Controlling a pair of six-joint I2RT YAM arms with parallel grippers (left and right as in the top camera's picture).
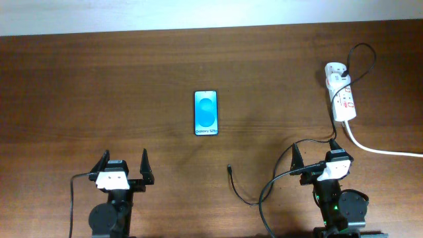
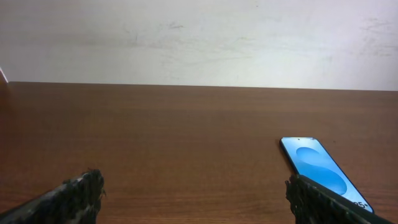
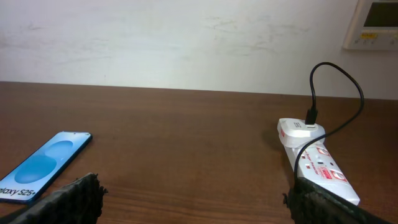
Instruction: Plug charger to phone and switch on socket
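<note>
The phone (image 1: 206,113) lies flat mid-table, blue screen up; it also shows in the left wrist view (image 2: 320,168) and the right wrist view (image 3: 40,165). The white socket strip (image 1: 342,95) lies at the far right, also in the right wrist view (image 3: 318,163). The thin black charger cable (image 1: 361,61) loops from the strip and runs down to its connector tip (image 1: 229,168), which lies loose on the table. My left gripper (image 1: 123,165) is open and empty near the front left. My right gripper (image 1: 316,153) is open and empty, in front of the strip.
A thick white cord (image 1: 383,149) runs from the strip off the right edge. A thicker black robot cable (image 1: 264,198) curls by the right arm's base. A wall thermostat (image 3: 376,22) hangs behind the table.
</note>
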